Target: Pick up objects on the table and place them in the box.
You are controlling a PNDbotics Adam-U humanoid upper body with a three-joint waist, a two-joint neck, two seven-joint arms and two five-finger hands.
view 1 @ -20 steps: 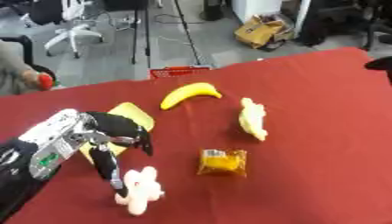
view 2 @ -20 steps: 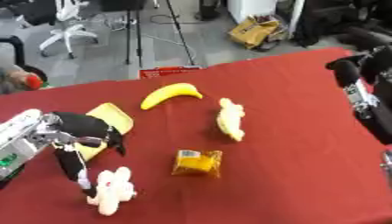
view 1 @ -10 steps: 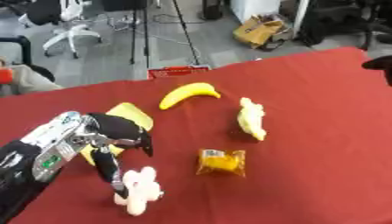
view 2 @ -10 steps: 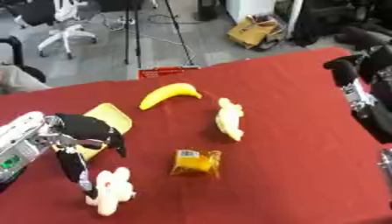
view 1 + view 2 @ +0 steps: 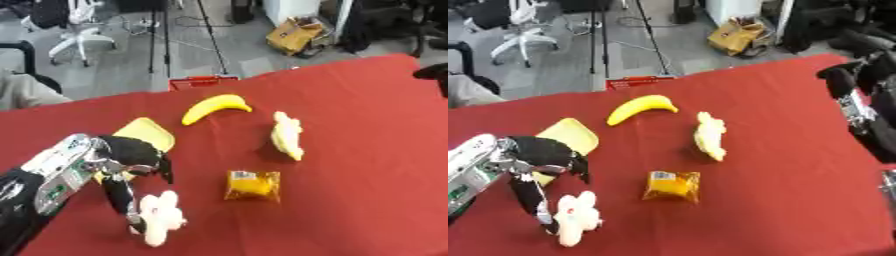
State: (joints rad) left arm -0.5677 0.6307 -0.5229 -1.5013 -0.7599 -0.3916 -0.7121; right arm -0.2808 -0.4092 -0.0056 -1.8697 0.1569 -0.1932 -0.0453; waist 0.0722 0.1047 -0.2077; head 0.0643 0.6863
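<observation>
White plush toy [image 5: 160, 218] lies touching the left hand's [image 5: 122, 162] spread fingers [image 5: 122, 200].

Stereo head cams, angled down, same red table [image 5: 350, 150]

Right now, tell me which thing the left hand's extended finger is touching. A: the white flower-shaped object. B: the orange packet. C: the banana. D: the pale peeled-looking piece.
A: the left hand reaches a straight finger down against the white flower-shaped object near the table's front edge, while the banana, the orange packet and the pale piece lie apart from it.
</observation>
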